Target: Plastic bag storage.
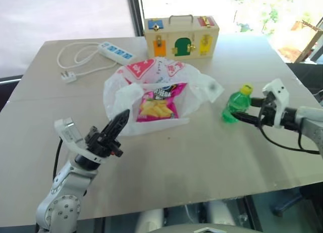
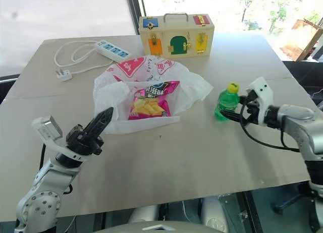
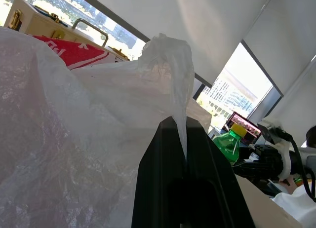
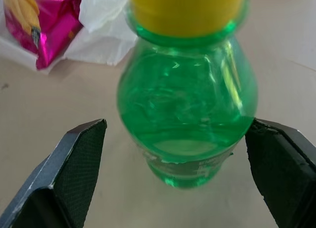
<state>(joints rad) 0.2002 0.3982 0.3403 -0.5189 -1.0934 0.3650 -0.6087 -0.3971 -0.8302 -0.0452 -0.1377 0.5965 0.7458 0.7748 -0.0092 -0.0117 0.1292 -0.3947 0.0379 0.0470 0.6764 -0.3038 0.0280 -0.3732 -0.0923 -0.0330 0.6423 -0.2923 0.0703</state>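
Note:
The plastic bag (image 1: 123,89), white and crinkly with red marks, lies open in the middle of the table. A shiny magenta chips packet (image 1: 159,103) rests on it. My left gripper (image 1: 121,119) is at the bag's near left edge. In the left wrist view this gripper (image 3: 183,127) is shut, with a fold of the bag (image 3: 98,119) pinched between its tips. At the right, a green bottle (image 1: 235,105) with a yellow cap stands upright beside the bag. My right gripper (image 4: 177,139) is open, one finger on each side of the bottle (image 4: 187,104), not touching it.
A wooden latch box (image 1: 180,36) with coloured doors stands at the back of the table (image 1: 202,162). A white power strip (image 1: 116,51) with its cable and plug (image 1: 68,75) lies at the back left. The table's front edge is close behind both arms.

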